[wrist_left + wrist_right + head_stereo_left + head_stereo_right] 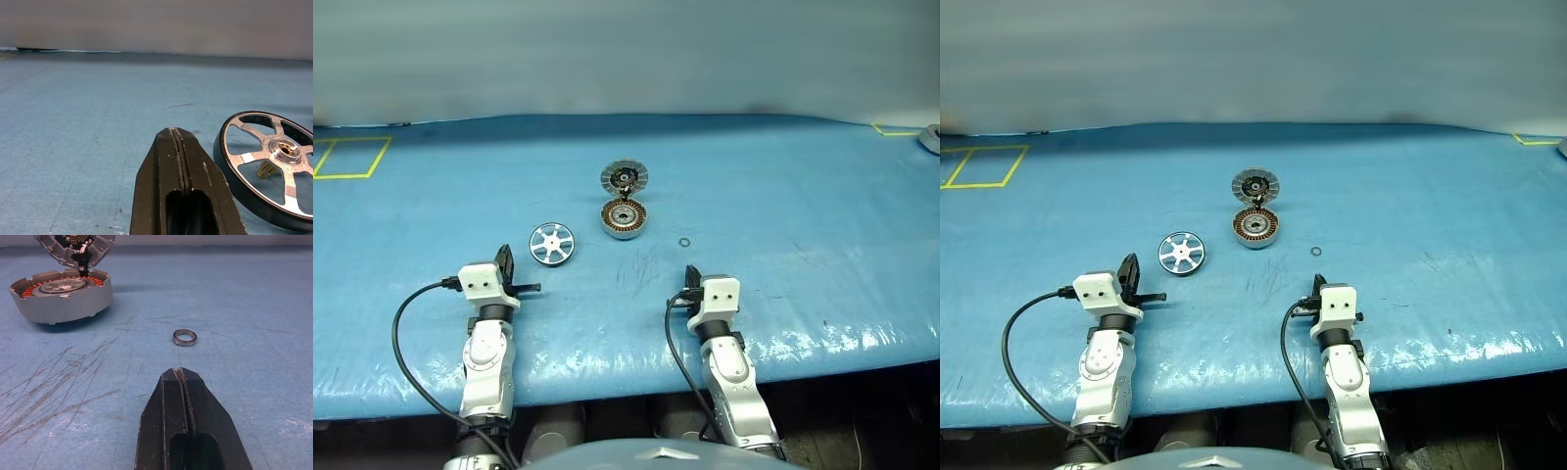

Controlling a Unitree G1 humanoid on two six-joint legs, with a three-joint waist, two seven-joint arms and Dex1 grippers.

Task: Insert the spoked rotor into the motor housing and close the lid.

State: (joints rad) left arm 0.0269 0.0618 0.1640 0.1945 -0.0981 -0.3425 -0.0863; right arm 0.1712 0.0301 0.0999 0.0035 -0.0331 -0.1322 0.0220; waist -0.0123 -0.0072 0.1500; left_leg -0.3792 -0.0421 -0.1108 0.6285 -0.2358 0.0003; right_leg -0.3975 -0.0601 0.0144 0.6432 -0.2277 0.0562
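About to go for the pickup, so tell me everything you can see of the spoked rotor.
The spoked rotor is a flat, shiny silver metal wheel with a dark outer rim, six spokes with cut-out gaps, and a small brass-looking hub. It lies flat on the blue table, left of the motor housing and apart from it. Nothing touches it; the shut left gripper sits just short of it.
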